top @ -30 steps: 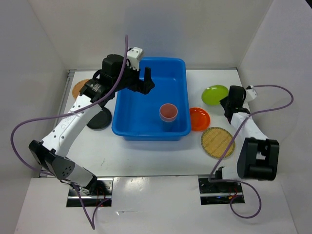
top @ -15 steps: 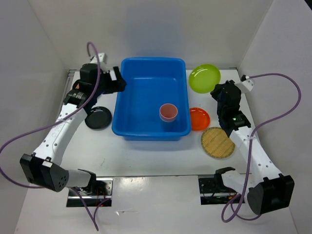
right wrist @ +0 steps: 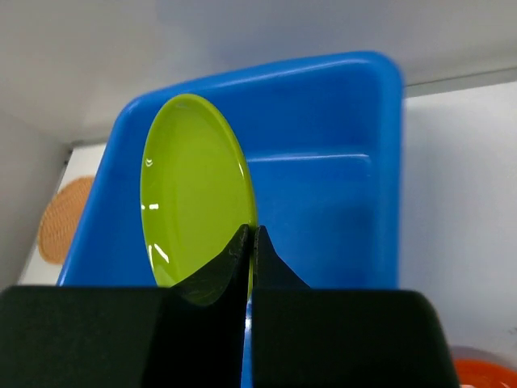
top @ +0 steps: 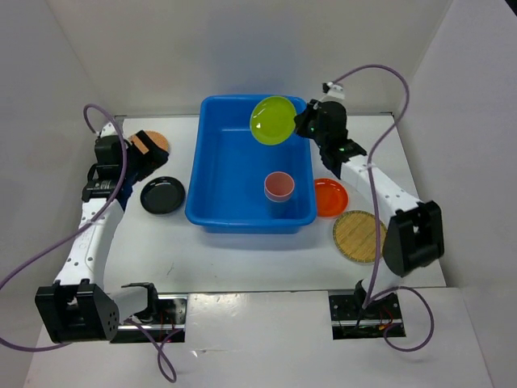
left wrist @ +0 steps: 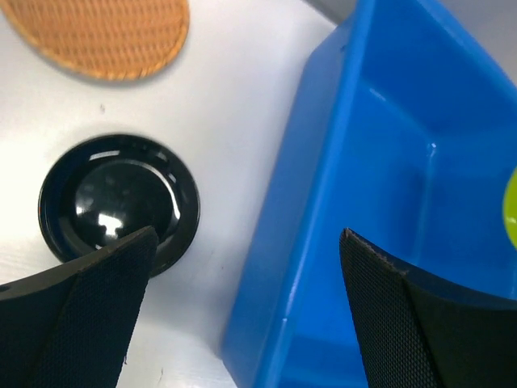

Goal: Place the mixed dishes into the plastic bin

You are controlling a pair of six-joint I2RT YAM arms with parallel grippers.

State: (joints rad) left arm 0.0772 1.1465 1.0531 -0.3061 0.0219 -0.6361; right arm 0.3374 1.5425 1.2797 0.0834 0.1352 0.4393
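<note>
- One dish, the pink cup, is sitting inside the plastic bin.
- Four are waiting outside: black plate and tan plate left of the bin, orange plate and second tan plate right of it.
- My right gripper is pinching the lime-green plate by its rim, tilted over the bin's far right corner.
- My left gripper is hanging spread wide and holding nothing, left of the bin.
- Half a second back, that plate was outside the bin and the left arm was closer to it.

1. one blue plastic bin.
2. one pink cup.
3. two tan woven plates: the 4 o'clock plate and the 10 o'clock plate.
4. one black plate.
5. one orange plate.
6. one lime-green plate.
7. two robot arms: left arm, right arm.
</note>
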